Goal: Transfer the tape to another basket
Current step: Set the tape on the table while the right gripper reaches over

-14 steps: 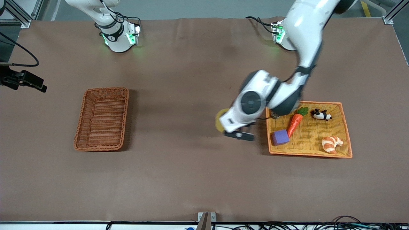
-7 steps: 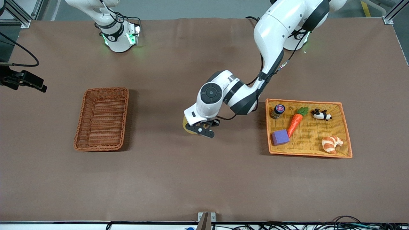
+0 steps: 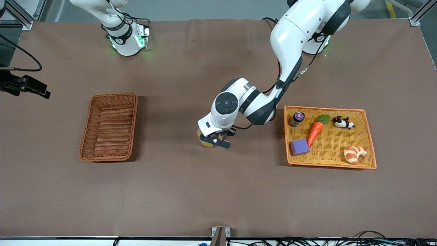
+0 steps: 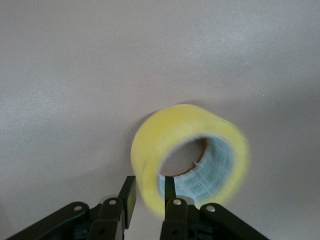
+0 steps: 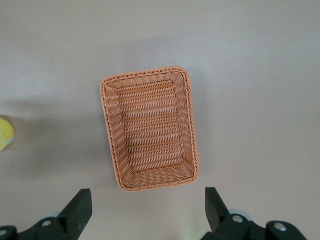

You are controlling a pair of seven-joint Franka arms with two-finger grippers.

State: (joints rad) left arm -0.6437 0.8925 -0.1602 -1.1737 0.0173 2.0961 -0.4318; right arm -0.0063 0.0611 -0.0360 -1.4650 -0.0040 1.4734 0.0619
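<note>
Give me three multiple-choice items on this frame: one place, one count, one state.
1. Where is the tape?
A. in the basket
B. over bare table between the basket and the tray
C. in the tray

2. How many things lie in the tray?
A. three
B. seven
C. five

3. How are the right gripper's fingers?
A. wide apart, empty
B. shut on the tape
C. shut on the basket rim

Key: 1 B, the left gripper is letting go of it there; 2 C, jar, carrot, panda, block, croissant; 3 A, nothing between them.
</note>
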